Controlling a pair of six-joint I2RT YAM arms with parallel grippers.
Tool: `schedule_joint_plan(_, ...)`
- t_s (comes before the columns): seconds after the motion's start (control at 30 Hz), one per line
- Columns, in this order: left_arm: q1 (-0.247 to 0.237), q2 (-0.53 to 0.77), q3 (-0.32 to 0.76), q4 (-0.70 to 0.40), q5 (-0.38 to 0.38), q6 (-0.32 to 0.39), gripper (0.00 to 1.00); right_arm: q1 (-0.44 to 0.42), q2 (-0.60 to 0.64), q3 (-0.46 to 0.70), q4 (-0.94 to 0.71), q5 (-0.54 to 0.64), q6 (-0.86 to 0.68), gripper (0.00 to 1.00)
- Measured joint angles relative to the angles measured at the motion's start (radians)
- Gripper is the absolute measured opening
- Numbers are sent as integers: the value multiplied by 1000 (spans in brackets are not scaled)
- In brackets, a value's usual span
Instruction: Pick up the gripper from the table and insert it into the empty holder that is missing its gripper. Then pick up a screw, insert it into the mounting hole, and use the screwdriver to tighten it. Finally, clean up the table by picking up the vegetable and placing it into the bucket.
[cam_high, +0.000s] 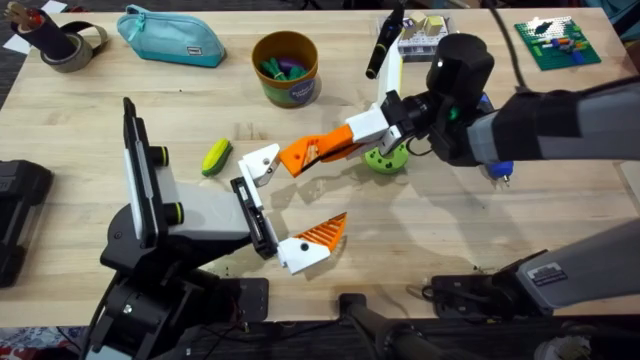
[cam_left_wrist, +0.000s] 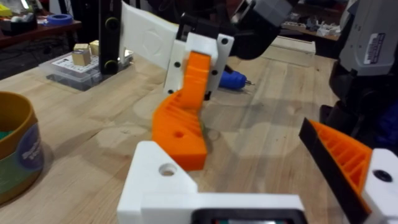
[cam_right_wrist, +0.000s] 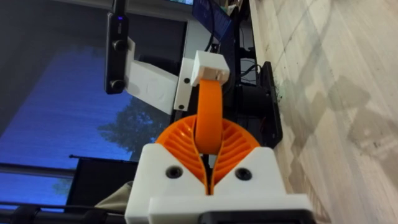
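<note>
The gripper, a long smooth orange finger, hangs well above the table with my right gripper shut on its narrow end. In the right wrist view it sits between the ribbed orange pads. Its broad end, which has a hole, rests against the white holder on the black rail of my left arm's head. That holder faces its twin mount, which carries the ribbed orange finger. My left gripper stands open. The vegetable lies left of the holder. The bucket stands behind.
A teal pouch and a tape roll lie at the back left. A green round piece sits under my right wrist. A blue-handled screwdriver lies beyond it. A parts box and a green board are at the back right.
</note>
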Motion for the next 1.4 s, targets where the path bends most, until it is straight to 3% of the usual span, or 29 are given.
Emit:
schedule_joint_plan(0.33,0,6,2,11,1,-7,993,-9,22,-8,72,4,111,17)
schedule_joint_plan(0.6,0,6,2,11,0,-6,993,-57,-120,-140,75,24,128,18)
schedule_joint_plan(0.93,0,6,2,11,-1,-6,993,-56,-361,-366,110,250,144,18)
schedule_joint_plan(1.13,0,6,2,11,-1,-6,993,-23,-374,-407,132,355,182,18)
schedule_joint_plan(1.4,0,6,2,11,-1,-6,993,-6,-374,-408,201,389,245,18)
